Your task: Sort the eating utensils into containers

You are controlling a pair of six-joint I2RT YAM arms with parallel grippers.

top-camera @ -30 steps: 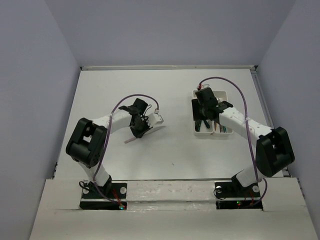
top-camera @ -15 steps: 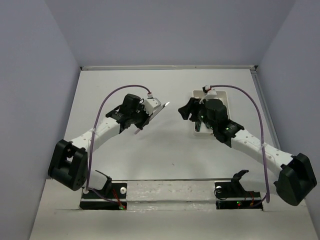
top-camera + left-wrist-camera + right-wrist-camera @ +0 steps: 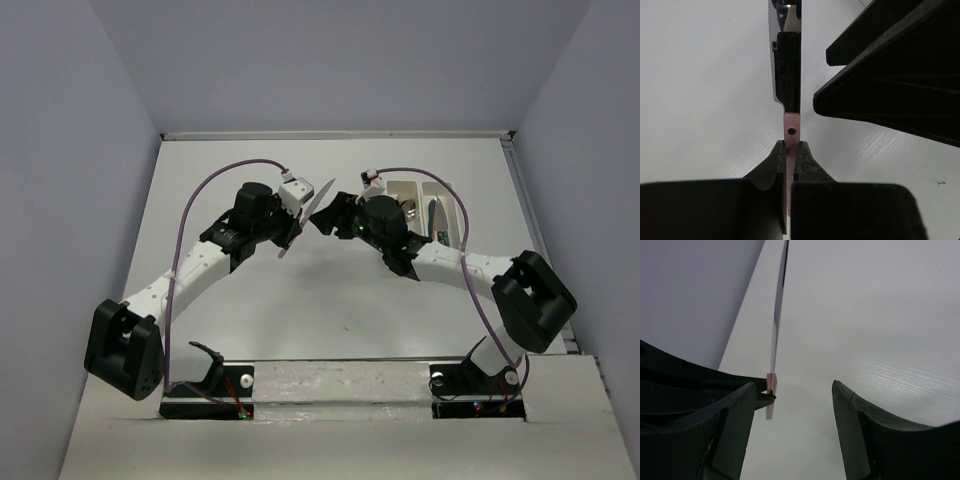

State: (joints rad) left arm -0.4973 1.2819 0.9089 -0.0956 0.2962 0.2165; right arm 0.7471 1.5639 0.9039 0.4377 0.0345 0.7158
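Arms leaned toward each other above the middle of the white desk. The left claw was pressed together on the pink handle of a slim knife with a serrated silver blade, holding it off the surface with the blade slanting up and away. The right claw stood spread near that blade, gripping nothing. The two joined white plastic trays lay on the desk's right side beyond the right arm, with a teal utensil among those inside.
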